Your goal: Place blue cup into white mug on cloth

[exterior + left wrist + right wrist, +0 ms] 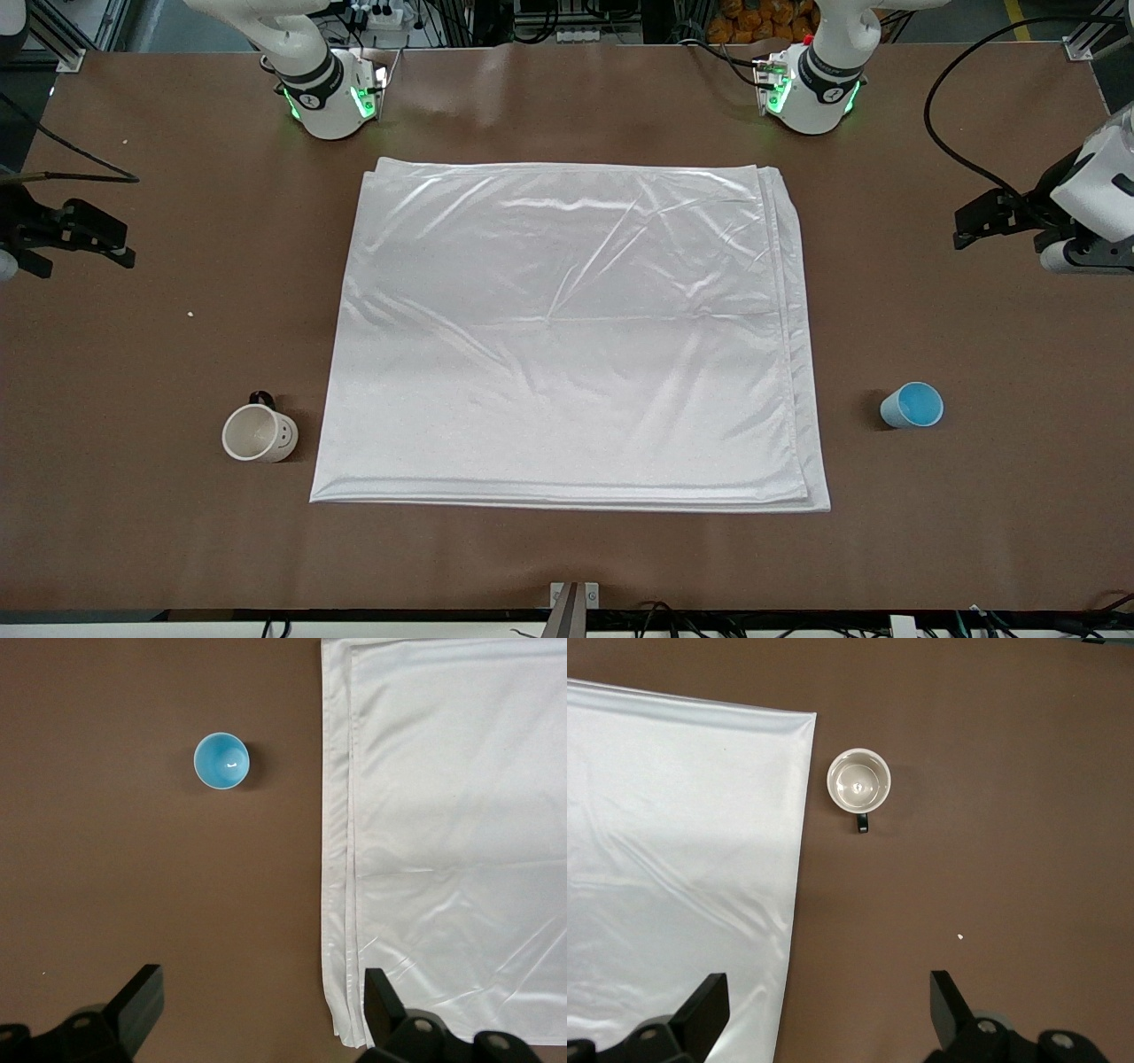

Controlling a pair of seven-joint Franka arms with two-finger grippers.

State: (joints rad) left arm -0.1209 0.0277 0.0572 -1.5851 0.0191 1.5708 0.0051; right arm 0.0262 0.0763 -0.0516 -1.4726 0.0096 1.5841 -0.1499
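Observation:
The blue cup (pixel 912 405) stands upright on the bare table beside the cloth (pixel 567 337), toward the left arm's end; it also shows in the left wrist view (pixel 221 761). The white mug (pixel 259 432) stands upright on the bare table beside the cloth, toward the right arm's end, and shows in the right wrist view (pixel 858 785). The cloth lies flat mid-table and shows in both wrist views (pixel 452 833) (pixel 673 859). My left gripper (pixel 979 221) (pixel 263 992) is open and empty, high over the table by the cloth's edge. My right gripper (pixel 120 241) (pixel 830 992) is open and empty, likewise.
Both arm bases (pixel 332 97) (pixel 811 89) stand at the table's edge farthest from the front camera. A black cable (pixel 952 146) loops over the table near the left arm. Small white crumbs (pixel 190 313) (pixel 959 937) lie on the brown table.

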